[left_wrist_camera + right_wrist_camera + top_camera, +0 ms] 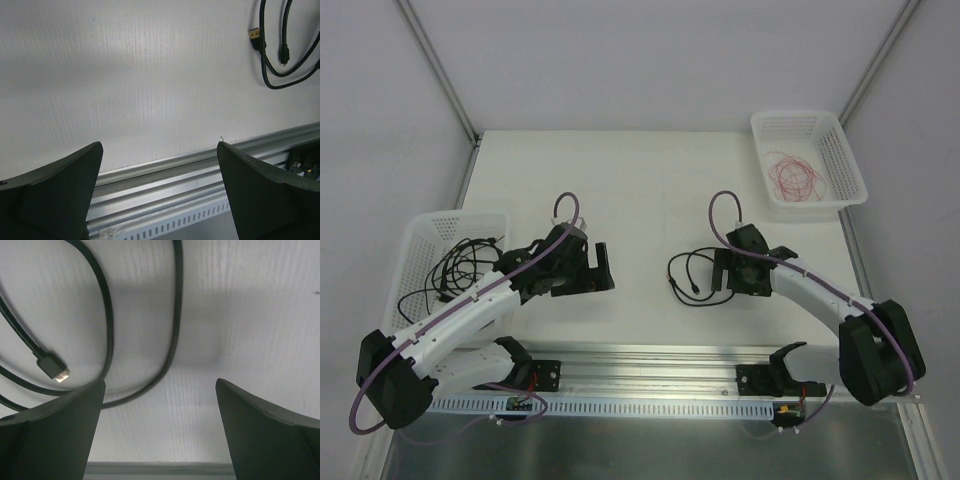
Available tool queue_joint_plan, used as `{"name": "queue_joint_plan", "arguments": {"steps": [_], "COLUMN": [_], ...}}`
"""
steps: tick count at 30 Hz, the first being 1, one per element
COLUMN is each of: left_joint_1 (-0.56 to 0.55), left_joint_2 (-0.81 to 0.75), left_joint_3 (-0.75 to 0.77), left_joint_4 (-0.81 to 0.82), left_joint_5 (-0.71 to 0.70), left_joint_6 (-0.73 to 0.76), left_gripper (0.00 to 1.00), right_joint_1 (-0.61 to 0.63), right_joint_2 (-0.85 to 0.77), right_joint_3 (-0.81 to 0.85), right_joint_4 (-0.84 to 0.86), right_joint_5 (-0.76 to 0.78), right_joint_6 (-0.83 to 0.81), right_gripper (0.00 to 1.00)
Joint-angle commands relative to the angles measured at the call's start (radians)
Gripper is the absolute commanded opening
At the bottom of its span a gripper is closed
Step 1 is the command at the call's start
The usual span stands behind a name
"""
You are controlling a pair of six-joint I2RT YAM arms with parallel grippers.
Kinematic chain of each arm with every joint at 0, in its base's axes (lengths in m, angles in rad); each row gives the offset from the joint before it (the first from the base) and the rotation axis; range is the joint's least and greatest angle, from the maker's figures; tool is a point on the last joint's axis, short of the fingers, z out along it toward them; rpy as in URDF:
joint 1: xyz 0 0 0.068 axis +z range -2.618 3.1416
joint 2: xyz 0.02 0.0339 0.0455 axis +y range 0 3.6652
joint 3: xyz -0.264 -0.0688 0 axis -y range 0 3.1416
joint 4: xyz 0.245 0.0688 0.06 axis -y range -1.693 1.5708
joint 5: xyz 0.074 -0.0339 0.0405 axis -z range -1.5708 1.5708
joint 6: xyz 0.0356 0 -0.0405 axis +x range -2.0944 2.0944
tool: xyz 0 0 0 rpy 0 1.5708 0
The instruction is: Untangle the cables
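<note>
Aluminium rail (650, 360) along the near edge of the table (650, 190), arm bases on it. Left gripper (588, 268) is over the table left of centre, jaws spread wide, holding nothing. Right gripper (725, 272) is also released and empty, just beside a black cable (672, 272) lying looped near the table's middle. More black cables (460, 262) are piled in the left basket (415, 240) at the left edge. Red wire (796, 176) sits in the right basket (840, 150) at the far right corner.
</note>
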Motion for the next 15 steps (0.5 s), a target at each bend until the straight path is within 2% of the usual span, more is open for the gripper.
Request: {"name": "queue_joint_plan", "arguments": {"steps": [1,8,13,15], "left_joint_1": [-0.037,-0.089,-0.100,-0.102], "left_joint_2": [0.012,0.019,0.013,0.006], "left_joint_3": [-0.010,-0.052,-0.072,-0.079], "left_joint_4": [0.024,0.044,0.056,0.060], "left_joint_5": [-0.080,-0.091,-0.091,-0.094], "left_joint_6": [-0.053,-0.084,-0.090,-0.095], "left_gripper": [0.99,0.99,0.99,0.99], "right_joint_1": [0.053,0.099,0.107,0.109], "right_joint_2": [0.095,0.250,0.345,0.362], "right_joint_3": [0.098,0.172,0.178,0.169], "right_joint_4": [0.086,0.094,0.096,0.100], "right_joint_5": [0.089,0.149,0.146,0.121], "right_joint_6": [0.055,0.094,0.112,0.120], "right_gripper": [0.97,0.93,0.77,0.66]}}
